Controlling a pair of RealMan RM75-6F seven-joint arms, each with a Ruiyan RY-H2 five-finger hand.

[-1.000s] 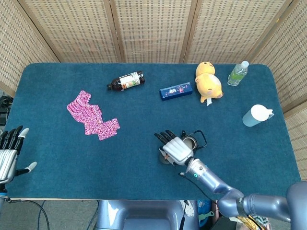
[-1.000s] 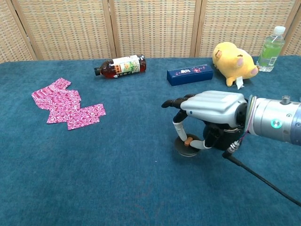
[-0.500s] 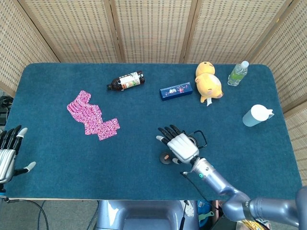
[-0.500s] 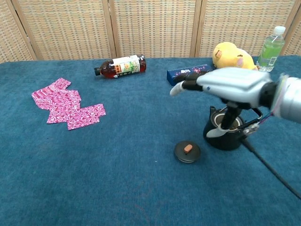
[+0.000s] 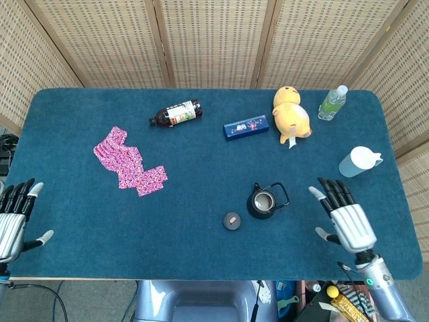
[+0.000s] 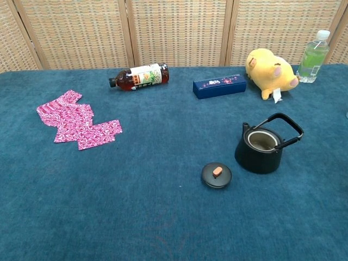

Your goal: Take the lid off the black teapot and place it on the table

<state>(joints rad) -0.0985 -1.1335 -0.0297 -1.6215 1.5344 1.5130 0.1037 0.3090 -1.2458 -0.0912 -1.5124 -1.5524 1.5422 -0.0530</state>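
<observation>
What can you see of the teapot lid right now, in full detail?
The lid is a small round disc, black with a dull finish, and has a short orange-tan knob at its centre. It lies flat on the blue table with the knob facing up, just to the near left of the black teapot, with a gap between them. The pot's mouth is open. Neither hand touches the lid; only the table does.

The black teapot (image 6: pixel 260 151) stands upright on the blue table (image 6: pixel 136 206), its mouth open and its handle raised over it. The lid (image 6: pixel 216 175), round and black with a small orange knob, lies flat just beside the teapot, apart from it.
</observation>
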